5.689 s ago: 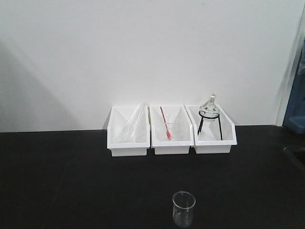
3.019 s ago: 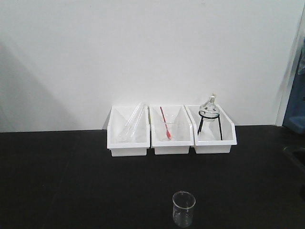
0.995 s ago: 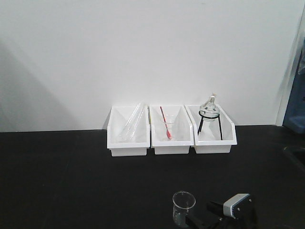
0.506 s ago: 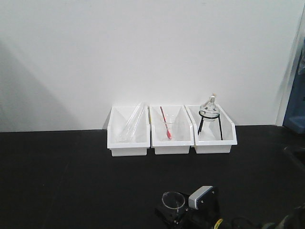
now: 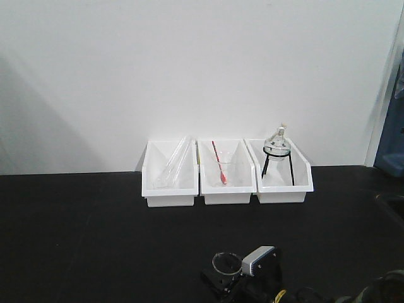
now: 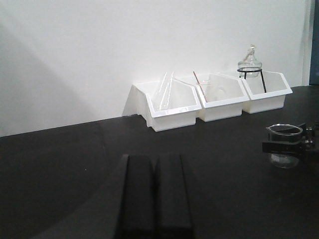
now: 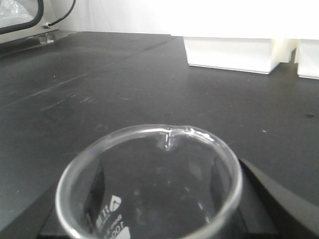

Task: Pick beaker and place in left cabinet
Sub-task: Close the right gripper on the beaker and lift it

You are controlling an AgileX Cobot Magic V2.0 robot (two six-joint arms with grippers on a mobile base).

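Observation:
The beaker (image 5: 226,264), small and clear with a flared rim, is at the front middle of the black bench. My right gripper (image 5: 226,278) is closed around it, with a black finger on each side. In the right wrist view the beaker (image 7: 149,189) fills the lower frame between the fingers (image 7: 266,201). The left wrist view shows the beaker (image 6: 285,149) at far right, clamped by a black finger (image 6: 273,147). I cannot tell whether its base touches the bench. My left gripper (image 6: 155,160) is shut and empty, raised over the bench. The left cabinet is out of view.
Three white bins stand against the white wall. The left bin (image 5: 169,189) holds a long glass tube, the middle bin (image 5: 227,188) a red-handled tool, and the right bin (image 5: 284,187) a round flask on a black tripod. A blue object (image 5: 391,145) is at far right.
The right arm came in from the lower right and closed its gripper on the beaker. The beaker has shifted a little to the left. The bins have not moved.

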